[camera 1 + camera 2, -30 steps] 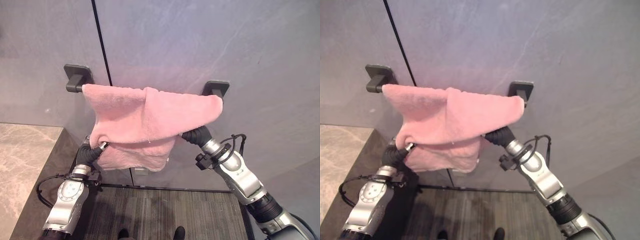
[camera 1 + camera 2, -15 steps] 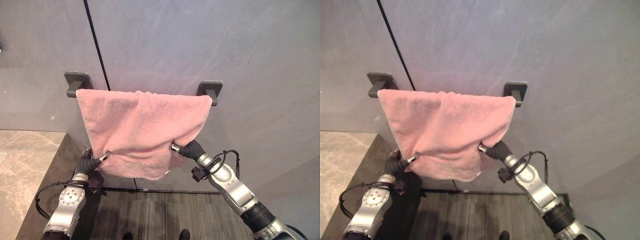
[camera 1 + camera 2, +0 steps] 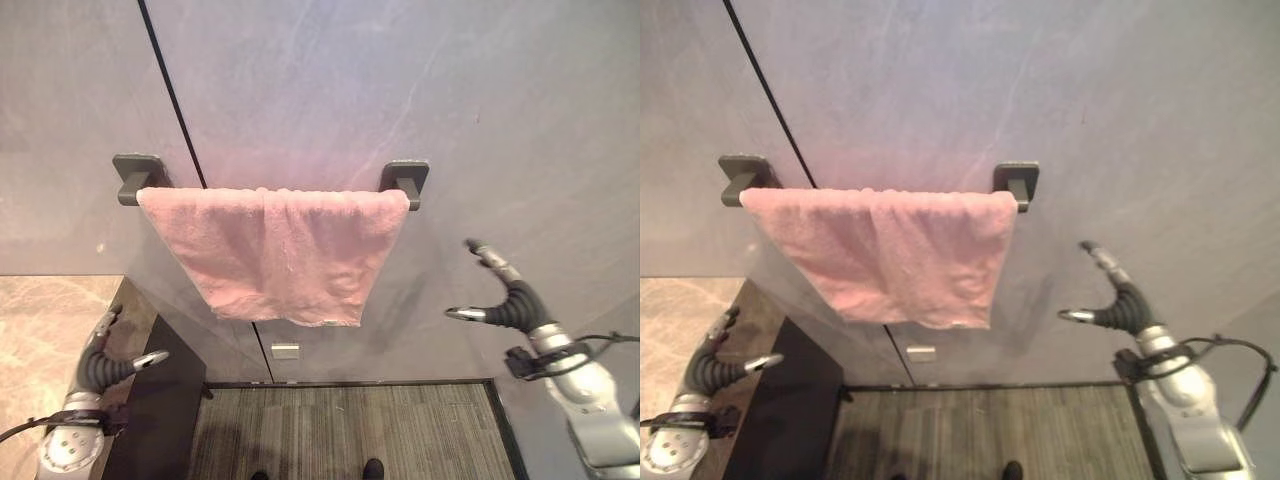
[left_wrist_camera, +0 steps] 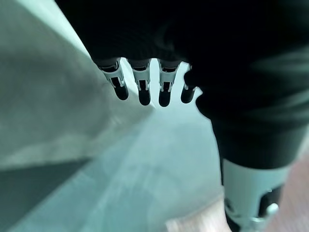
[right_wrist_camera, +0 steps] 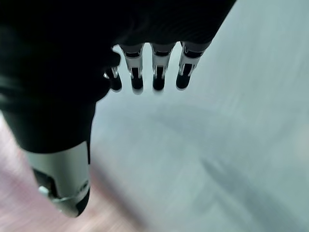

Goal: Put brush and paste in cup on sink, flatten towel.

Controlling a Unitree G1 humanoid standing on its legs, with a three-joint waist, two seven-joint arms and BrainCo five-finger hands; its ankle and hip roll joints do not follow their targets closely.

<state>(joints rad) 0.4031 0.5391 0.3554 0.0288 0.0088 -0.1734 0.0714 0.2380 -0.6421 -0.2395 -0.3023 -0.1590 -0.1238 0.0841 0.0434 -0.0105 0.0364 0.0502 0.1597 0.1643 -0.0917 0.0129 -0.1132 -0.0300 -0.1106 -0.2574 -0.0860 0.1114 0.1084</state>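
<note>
Nearest, left hand [image 3: 100, 368] low at near left, over the dark cabinet [image 3: 160, 400] edge beside the marble counter [image 3: 40, 330]; fingers spread, thumb out, holding nothing. Right hand [image 3: 512, 305] at near right, raised, fingers straight and splayed, thumb apart, empty, well clear of the towel. Farther, pink towel [image 3: 285, 250] draped over the rail on the grey wall [image 3: 400, 80], hanging between two dark brackets [image 3: 404, 178]; mostly flat, one vertical fold near middle, lower edge slanting down toward the right.
</note>
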